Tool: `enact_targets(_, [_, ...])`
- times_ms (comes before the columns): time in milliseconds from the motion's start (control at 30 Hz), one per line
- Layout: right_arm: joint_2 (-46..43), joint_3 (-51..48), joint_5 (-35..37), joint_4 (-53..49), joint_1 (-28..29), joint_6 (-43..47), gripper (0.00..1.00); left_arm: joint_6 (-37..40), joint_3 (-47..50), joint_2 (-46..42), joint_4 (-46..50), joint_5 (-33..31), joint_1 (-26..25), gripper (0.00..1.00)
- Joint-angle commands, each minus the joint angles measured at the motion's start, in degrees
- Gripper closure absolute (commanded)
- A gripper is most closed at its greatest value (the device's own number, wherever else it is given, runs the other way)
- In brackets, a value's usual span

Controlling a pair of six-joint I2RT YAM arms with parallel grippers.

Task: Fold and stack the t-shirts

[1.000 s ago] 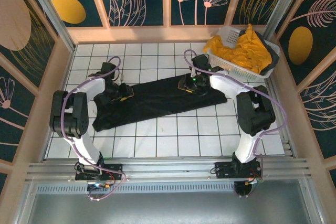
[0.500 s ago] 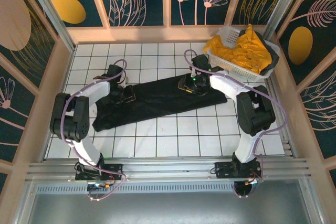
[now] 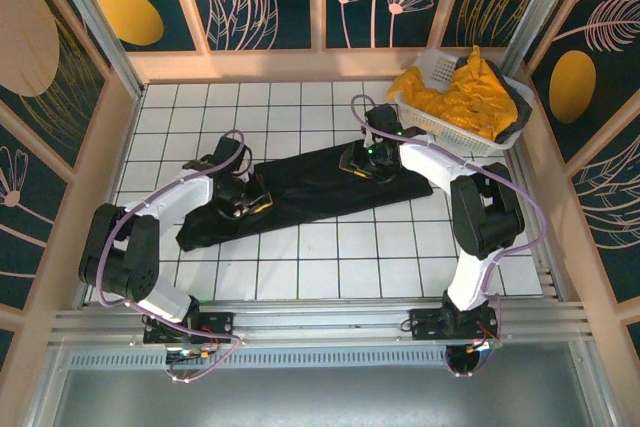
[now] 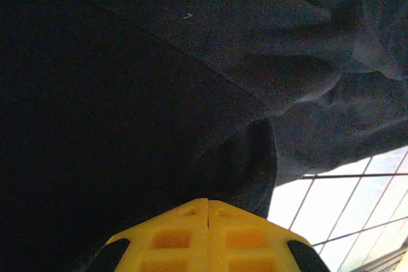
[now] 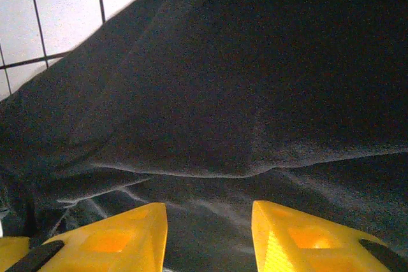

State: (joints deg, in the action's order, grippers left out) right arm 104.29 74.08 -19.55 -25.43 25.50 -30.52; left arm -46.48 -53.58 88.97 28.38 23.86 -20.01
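One large black fabric t-shirt (image 3: 310,185) lies banded across the white tiled table (image 3: 330,257); we judge folding underway. Left gripper (image 4: 208,203) hovers shut above it; right gripper (image 5: 209,213) hovers spread (must grip next).

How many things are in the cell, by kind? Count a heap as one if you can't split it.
black t-shirt: 1
mustard-yellow heap in the basket: 1 (shirts inside cannot be told apart)
dark cloth at the basket's right edge: 1
white basket: 1
grippers: 2 (left gripper, right gripper)
Total: 6
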Motion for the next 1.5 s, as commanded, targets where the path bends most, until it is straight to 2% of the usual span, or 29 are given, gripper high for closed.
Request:
enact_targets(0, [-1.1,-1.3,0.2,0.4,-0.2,-0.3,0.60,-6.5,1.1,-0.2,-1.7,2.7,-2.8,1.00])
enact_targets(100, [-1.3,-1.9,0.2,0.6,-0.2,-0.4,0.60,-9.3,0.9,0.9,-1.9,0.6,-4.7,0.97])
enact_targets(300, [-1.7,-3.0,-0.2,0.9,-0.3,-0.7,0.60,-8.6,-0.4,2.8,2.3,-3.5,-6.4,0.62])
enact_targets(400, [-2.0,-3.4,0.1,0.9,-0.2,-0.8,0.60,-8.0,-0.9,0.3,2.1,-3.8,-6.5,0.57])
enact_targets(433, [-2.1,-3.4,0.2,0.9,-0.3,-0.9,0.60,-7.4,-1.3,-0.6,2.7,-4.5,-6.4,0.56])
enact_targets(567, [-2.0,-3.5,0.4,1.1,-0.2,-0.9,0.60,-4.3,-5.2,-4.2,12.5,-14.6,-4.8,0.56])
enact_targets(667, [-1.6,-3.2,0.0,1.4,0.2,-0.9,0.60,-4.0,-1.7,-8.3,13.7,-16.2,2.7,0.60])
enact_targets(800, [-0.6,-2.2,-0.4,2.1,1.2,-0.4,0.59,-0.6,3.3,-11.3,8.6,-14.2,14.7,0.59])
enact_targets(933, [0.6,-1.3,-0.3,2.4,1.6,-0.3,0.59,2.9,2.3,-6.8,4.8,-14.0,20.4,0.58])
enact_targets(1200, [5.2,2.0,4.0,1.2,0.5,0.2,0.60,6.7,0.8,2.0,1.7,-20.3,26.2,0.62])
enact_targets(1367, [9.3,3.9,7.6,-0.6,-0.4,-0.4,0.62,9.1,0.1,6.6,2.5,-27.5,27.2,0.73])
enact_targets(1467, [11.2,4.6,7.9,-1.1,-0.7,-0.4,0.63,8.6,1.9,5.1,0.1,-24.7,27.6,0.79])
